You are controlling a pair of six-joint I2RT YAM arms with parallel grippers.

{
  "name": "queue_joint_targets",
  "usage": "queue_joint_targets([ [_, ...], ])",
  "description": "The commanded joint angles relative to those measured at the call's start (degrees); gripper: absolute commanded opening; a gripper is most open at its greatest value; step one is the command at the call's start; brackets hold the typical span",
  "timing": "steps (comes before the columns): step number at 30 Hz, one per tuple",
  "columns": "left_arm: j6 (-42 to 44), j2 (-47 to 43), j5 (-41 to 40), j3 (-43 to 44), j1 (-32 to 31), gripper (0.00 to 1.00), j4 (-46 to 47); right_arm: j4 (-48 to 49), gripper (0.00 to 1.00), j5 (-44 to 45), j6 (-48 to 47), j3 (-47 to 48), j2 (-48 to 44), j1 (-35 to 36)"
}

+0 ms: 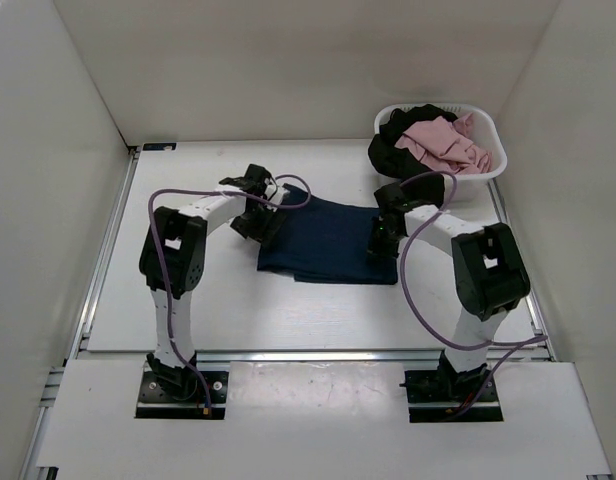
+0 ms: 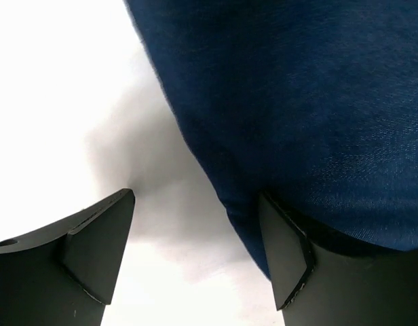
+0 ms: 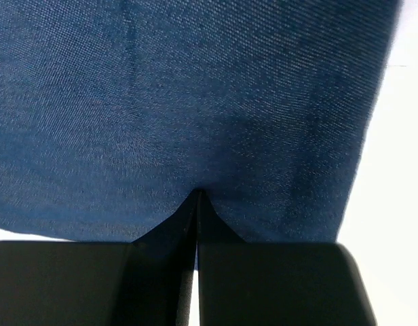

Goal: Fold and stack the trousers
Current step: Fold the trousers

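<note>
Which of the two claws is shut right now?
The right claw, fingers pressed together over the trousers; the left claw stands open.

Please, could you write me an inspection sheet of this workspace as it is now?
Surface: white table, flat, with metal rails at its edges.
Job's things: trousers, dark blue denim, lying folded and flat at mid-table between the arms.
Clutter: white basket at the far right corner, holding a pink garment and a black garment that hangs over the rim.
Grippers: left gripper open, astride the trousers' edge; right gripper shut, tips at the cloth, a pinch cannot be confirmed.
Cables: purple cables, one looping along each arm.
Surroundings: white walls on three sides; nothing else seen.
</note>
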Motion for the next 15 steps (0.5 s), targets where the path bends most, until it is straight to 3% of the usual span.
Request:
queue_joint_targets([
  [1,0.21,-4.66,-6.82,-7.88,0.54,0.84,-0.84,4.76,0.02,-1.47,3.56,-0.06,2.08,4.00],
  [6,1.34,-11.43,-9.28,-17.74,4.74,0.84,1.09,8.11,0.00,-4.02,7.78,1.87,5.07,7.87],
  [15,4.50,-16.89,-12.97,-15.92,11.25,0.84,1.10,10.04,0.00,-8.51,13.49,7.05,5.44,11.83],
])
